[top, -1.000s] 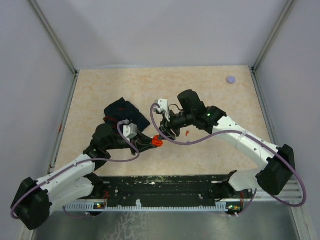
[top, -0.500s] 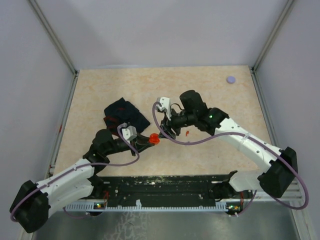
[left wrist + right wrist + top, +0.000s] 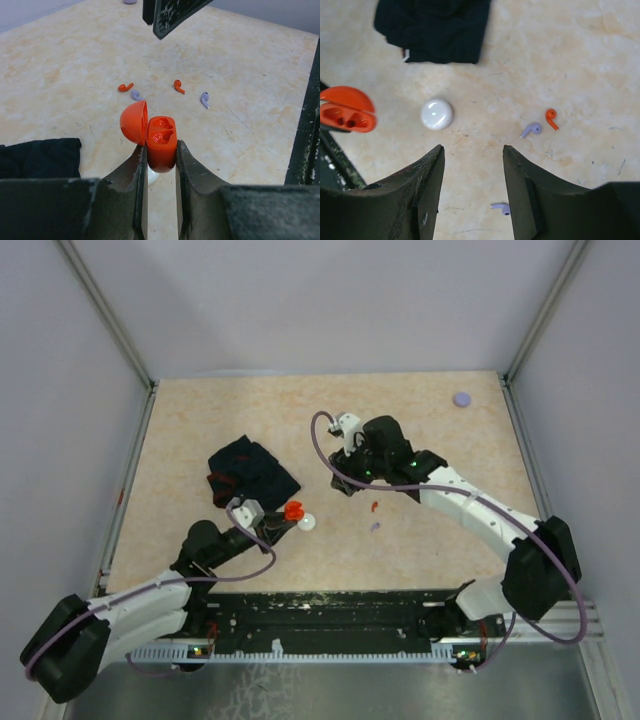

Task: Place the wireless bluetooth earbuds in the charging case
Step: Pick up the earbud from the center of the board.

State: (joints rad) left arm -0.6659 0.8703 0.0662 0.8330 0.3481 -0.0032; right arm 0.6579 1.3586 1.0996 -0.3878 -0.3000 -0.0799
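Note:
My left gripper is shut on the orange charging case, held well above the table with its lid swung open to the left. No earbud shows in its two wells. Beyond it, two orange earbuds and two lavender earbuds lie loose on the table. My right gripper hangs open and empty above the table, with an orange earbud and a lavender earbud to its right, and another lavender one by its right finger.
A white round case lies shut on the table next to the held case. A black cloth lies at the left. A lavender disc sits in the far right corner. Metal rails edge the table.
The right gripper has let go of the case, opened wider and drawn back toward the far side. The left arm has pulled the orange case to the left.

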